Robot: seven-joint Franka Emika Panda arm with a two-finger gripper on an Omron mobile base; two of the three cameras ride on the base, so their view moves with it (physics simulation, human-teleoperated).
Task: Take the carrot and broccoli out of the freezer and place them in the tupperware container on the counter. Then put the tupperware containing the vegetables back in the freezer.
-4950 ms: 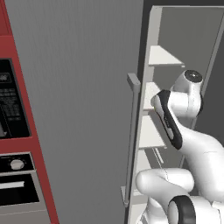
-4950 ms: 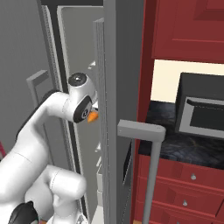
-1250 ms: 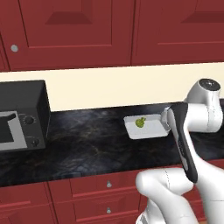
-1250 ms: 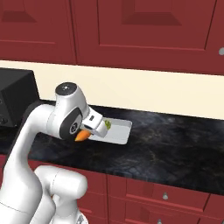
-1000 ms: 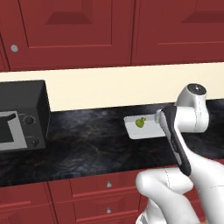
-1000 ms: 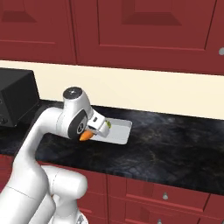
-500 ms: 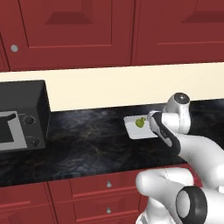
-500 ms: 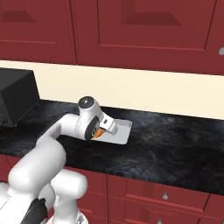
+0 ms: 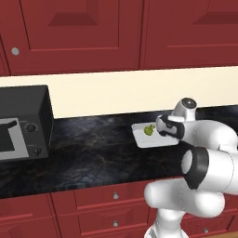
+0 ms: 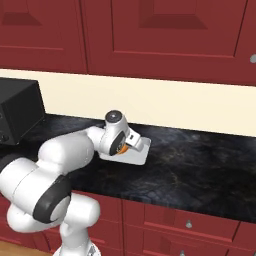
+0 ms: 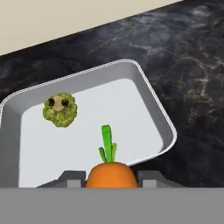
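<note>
The tupperware container (image 11: 154, 101) lies on the black counter (image 11: 188, 52), straight below my hand. The yellow-green broccoli (image 11: 60, 109) rests inside it at the left. My gripper (image 11: 110, 180) is shut on the carrot (image 11: 110, 174), whose green top points over the tray's near edge. From the left base view the broccoli (image 9: 149, 130) sits in the tupperware container (image 9: 149, 141) beside my gripper (image 9: 162, 130). From the right base view the carrot (image 10: 120, 148) shows orange in my gripper (image 10: 123, 148) over the tupperware container (image 10: 141, 151). The freezer is out of view.
A black microwave (image 9: 21, 123) stands on the counter (image 9: 93, 148) well to the left. A cream backsplash (image 9: 116, 90) and red wall cabinets (image 9: 83, 32) rise behind. Red drawers (image 10: 200, 220) run below the worktop. Open stone lies to the tray's right (image 10: 200, 165).
The hand has come down and forward over the tray with the carrot still held. Five seconds ago the base faced the freezer; both base views have since swung to the counter.
</note>
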